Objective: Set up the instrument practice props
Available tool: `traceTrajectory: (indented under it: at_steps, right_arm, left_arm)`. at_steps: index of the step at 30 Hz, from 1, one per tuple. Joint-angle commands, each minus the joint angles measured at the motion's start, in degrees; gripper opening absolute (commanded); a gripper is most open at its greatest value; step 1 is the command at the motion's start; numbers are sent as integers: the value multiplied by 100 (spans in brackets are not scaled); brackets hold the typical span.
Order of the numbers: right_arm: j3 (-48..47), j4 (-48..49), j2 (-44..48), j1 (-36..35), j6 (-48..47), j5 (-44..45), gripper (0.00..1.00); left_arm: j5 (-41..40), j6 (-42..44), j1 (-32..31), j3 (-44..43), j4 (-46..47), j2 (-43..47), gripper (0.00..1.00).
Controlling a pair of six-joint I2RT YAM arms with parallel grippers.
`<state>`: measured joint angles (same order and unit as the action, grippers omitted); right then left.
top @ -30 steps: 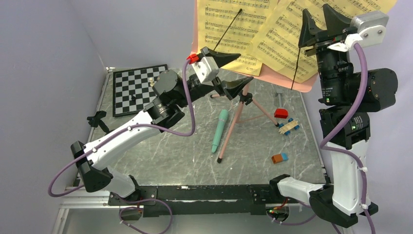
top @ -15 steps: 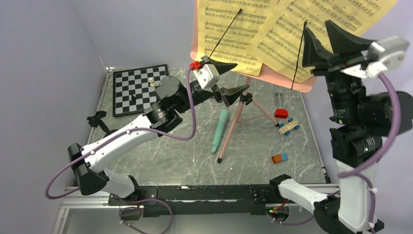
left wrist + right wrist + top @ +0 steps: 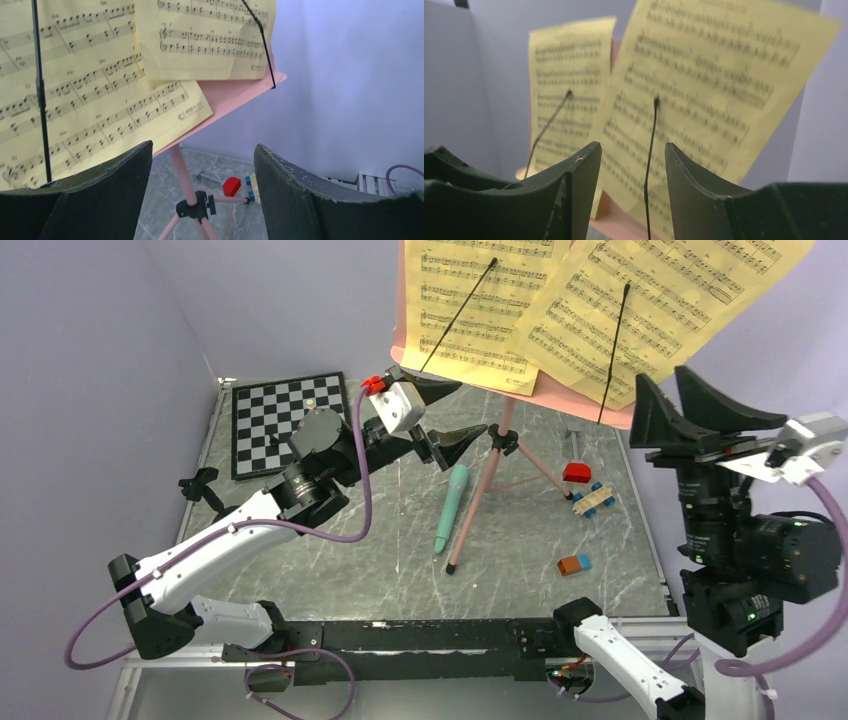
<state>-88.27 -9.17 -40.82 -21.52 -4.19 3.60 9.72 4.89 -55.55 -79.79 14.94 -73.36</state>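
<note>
The pink music stand [image 3: 497,455] stands upright on its tripod at the back middle of the table. Two yellow sheet-music pages [image 3: 480,310] rest on it under thin black wire holders. The mint-green tube [image 3: 450,508] lies flat in front of the stand. My left gripper [image 3: 468,408] is open and empty, just left of the stand's pole; the left wrist view shows the pole [image 3: 180,170] and pages [image 3: 100,100] past its gripper [image 3: 204,147]. My right gripper [image 3: 660,380] is open and empty, raised at the right, facing the pages [image 3: 704,90] from a distance [image 3: 632,146]. I cannot pick out a round-base stand.
A chessboard [image 3: 285,420] lies at the back left. A red block [image 3: 576,472], a wooden toy with blue wheels [image 3: 592,500] and an orange-and-blue block [image 3: 574,564] lie at the right. A small black piece [image 3: 200,485] sits at the left edge. Walls close in left and back.
My left gripper has drawn back to the left, away from the stand's pole. My right gripper has moved down and toward the front of the table, away from the pages. The stand stays upright.
</note>
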Motion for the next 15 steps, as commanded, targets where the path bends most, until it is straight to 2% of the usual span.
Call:
traceTrajectory:
  at_steps: [1, 5, 9, 15]
  right_arm:
    - [557, -147, 393, -19, 677, 855, 55]
    - [414, -586, 333, -19, 811, 1305, 57]
    - [172, -1014, 116, -27, 853, 1303, 59]
    - [464, -825, 282, -28, 937, 1079, 61]
  left_arm:
    - [-357, -30, -26, 191, -247, 280, 79]
    - [-422, 6, -26, 201, -423, 335, 79]
    - [-480, 7, -26, 149, -505, 333, 79]
    - [-562, -24, -27, 48, -570, 354, 80]
